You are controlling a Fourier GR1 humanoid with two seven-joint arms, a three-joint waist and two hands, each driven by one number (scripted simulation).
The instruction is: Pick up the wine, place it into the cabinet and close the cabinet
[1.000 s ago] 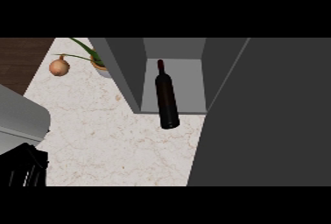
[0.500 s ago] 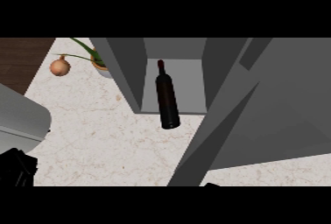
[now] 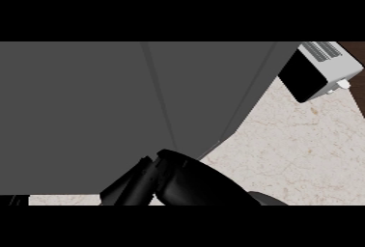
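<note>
The grey cabinet door (image 3: pixel 107 111) fills most of the head view and covers the cabinet's opening. The wine bottle does not show anywhere; it is hidden behind the door. My right hand (image 3: pixel 182 181) sits at the bottom centre, right against the door's lower edge, its fingers (image 3: pixel 135 178) fairly straight and holding nothing. A small dark piece of my left hand (image 3: pixel 14 199) shows at the lower left corner.
A white appliance with a black face (image 3: pixel 317 67) stands at the top right on the pale marble counter (image 3: pixel 299 154). The counter shows to the right of the cabinet and in a thin strip under it.
The door has swung across the opening and now hides the wine bottle, the plant and the onion. My right hand has come into view at the bottom centre. The appliance now shows at top right.
</note>
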